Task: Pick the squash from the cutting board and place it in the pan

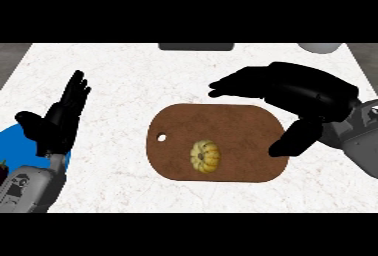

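Right hand (306, 102) open, fingers spread and bent loosely, hovering over the right end of the cutting board (221, 127), holding nothing. Squash (205, 156) lies on the board's lower middle, apart from the thumb and fingers. Left hand (59, 120) open, fingers straight up, resting at the left edge. Progress judged: pick not yet made, nothing lifted; grasp, carry and placing all left. No pan clearly seen; the dark shape (196, 46) at the top edge may be it, cannot tell. Counts: one squash, one board, two hands, one blue plate (18, 137) partly behind the left hand, one pale object (320, 47) top right, one white marbled surface (125, 70)
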`<control>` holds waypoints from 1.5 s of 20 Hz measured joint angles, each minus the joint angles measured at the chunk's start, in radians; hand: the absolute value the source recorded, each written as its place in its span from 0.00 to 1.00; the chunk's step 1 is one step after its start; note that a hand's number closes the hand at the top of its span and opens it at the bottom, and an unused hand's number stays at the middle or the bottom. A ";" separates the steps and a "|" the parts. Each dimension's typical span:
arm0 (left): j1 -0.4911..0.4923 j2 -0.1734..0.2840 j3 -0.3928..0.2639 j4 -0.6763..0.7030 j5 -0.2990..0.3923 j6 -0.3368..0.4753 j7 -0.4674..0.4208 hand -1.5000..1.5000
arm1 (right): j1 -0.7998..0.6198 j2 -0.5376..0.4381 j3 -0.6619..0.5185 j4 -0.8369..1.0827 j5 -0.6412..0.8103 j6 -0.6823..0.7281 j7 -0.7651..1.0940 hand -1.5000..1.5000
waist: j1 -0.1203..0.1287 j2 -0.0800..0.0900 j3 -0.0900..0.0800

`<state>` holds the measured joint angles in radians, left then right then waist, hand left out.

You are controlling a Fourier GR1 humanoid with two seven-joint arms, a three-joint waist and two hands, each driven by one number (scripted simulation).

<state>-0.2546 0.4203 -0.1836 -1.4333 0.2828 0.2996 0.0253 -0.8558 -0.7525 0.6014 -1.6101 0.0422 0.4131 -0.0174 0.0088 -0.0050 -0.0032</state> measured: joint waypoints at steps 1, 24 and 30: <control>0.000 -0.002 -0.001 -0.001 -0.001 -0.001 0.000 0.50 | -0.043 -0.008 0.002 -0.010 -0.003 0.045 0.032 0.00 | 0.001 -0.001 0.000; 0.004 -0.030 0.067 0.005 -0.040 -0.050 0.010 0.50 | -0.291 0.533 0.053 0.015 -0.034 0.368 0.651 0.00 | -0.008 0.002 0.003; -0.004 -0.038 0.087 0.005 -0.051 -0.066 0.022 0.50 | -0.222 0.587 0.092 0.001 0.037 0.374 0.736 0.00 | -0.008 0.003 0.003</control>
<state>-0.2590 0.3828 -0.0970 -1.4282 0.2319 0.2337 0.0472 -1.0777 -0.1654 0.6935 -1.6095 0.0793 0.7868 0.7188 0.0007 -0.0024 -0.0004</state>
